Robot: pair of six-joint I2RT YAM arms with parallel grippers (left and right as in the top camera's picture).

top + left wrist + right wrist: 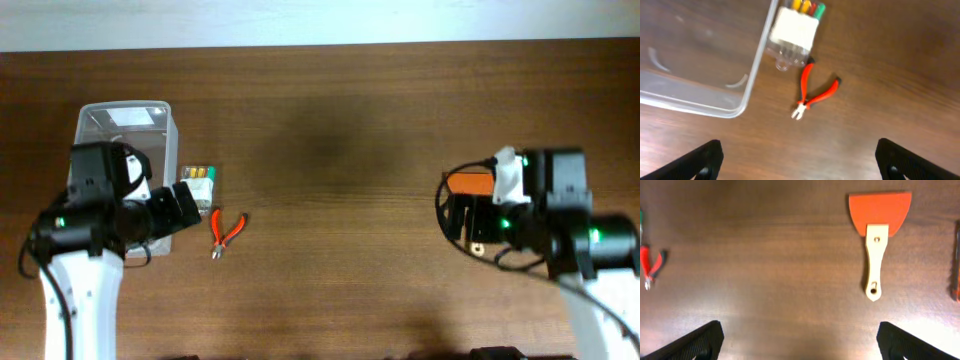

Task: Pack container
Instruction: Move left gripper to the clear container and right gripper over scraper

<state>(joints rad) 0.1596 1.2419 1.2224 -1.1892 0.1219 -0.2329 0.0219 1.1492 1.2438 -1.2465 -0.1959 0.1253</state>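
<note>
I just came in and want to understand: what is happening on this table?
The robot is to pack tools into a clear container. Nothing is held at this moment. The left gripper is open close to the red pliers and a small clear pack, which lie beside the container. The right gripper is open near an orange scraper.

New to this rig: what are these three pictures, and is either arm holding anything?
Two robot arms stand at a wooden table. The overhead picture looks down on both; the other two come from a camera on each wrist, its own fingertips dark at the bottom. By the left arm lie the container, a small packet and red pliers. By the right arm lies an orange scraper. The left gripper and right gripper are open and hold nothing.
</note>
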